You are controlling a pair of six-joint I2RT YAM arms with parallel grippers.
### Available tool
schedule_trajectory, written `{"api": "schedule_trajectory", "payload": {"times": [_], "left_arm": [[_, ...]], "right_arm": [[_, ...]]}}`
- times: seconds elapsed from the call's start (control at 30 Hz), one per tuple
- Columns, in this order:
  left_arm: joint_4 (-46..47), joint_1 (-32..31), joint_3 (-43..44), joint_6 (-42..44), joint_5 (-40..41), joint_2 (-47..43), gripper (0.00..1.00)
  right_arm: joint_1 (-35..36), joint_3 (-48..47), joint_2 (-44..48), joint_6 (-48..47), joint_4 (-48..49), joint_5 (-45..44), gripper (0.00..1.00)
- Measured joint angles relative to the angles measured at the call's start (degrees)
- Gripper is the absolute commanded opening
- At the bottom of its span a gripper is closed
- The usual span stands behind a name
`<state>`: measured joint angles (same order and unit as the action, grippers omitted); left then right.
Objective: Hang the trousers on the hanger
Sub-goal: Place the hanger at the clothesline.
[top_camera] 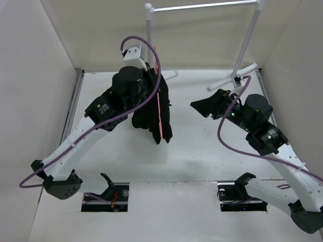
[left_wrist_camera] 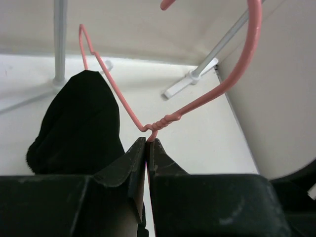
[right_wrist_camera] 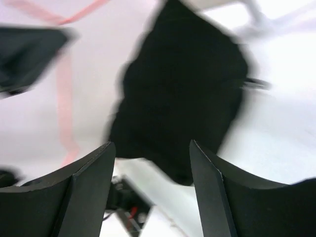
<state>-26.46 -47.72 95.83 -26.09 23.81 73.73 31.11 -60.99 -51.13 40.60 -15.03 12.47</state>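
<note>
1. Left arm [top_camera: 75, 145], left of frame: white links, black joint housings, black base.
2. Right arm [top_camera: 285, 169], right of frame: identical build.
3. Purple cable [top_camera: 136, 37] trails each arm.
4. Right gripper [right_wrist_camera: 151, 144]: matte black wedge fingers [right_wrist_camera: 89, 192].

The floppy black cloth trousers [top_camera: 149, 115] hang bunched over the thin pink wire hanger [top_camera: 159, 108], upper middle of the overhead view.

The trousers [left_wrist_camera: 79, 123] are matt black cloth. The hanger [left_wrist_camera: 165, 120] is smooth pink-red wire. Behind the hanger, the rail bar [top_camera: 202, 5] is matt white-grey. The table [top_camera: 202, 161] is matt white.
</note>
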Motion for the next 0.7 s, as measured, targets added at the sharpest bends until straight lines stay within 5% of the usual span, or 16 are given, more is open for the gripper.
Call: {"api": "schedule_trajectory", "payload": {"times": [0.23, 0.57, 0.7], "left_arm": [[-4.4, -0.3, 10.7, 3.3, -4.3, 7.4, 0.0], [-5.9, -2.1, 11.1, 3.7, -9.7, 9.7, 0.0], [-5.5, -3.2, 10.6, 3.6, -10.3, 9.6, 0.0]], "right_arm": [[12.1, -14.5, -5.6, -1.2, -0.6, -0.3, 0.69], [16.8, -13.6, -15.8, -1.4, 0.1, -2.0, 0.58], [17.0, -11.1, -16.1, -0.5, 2.8, -2.4, 0.41]]}}
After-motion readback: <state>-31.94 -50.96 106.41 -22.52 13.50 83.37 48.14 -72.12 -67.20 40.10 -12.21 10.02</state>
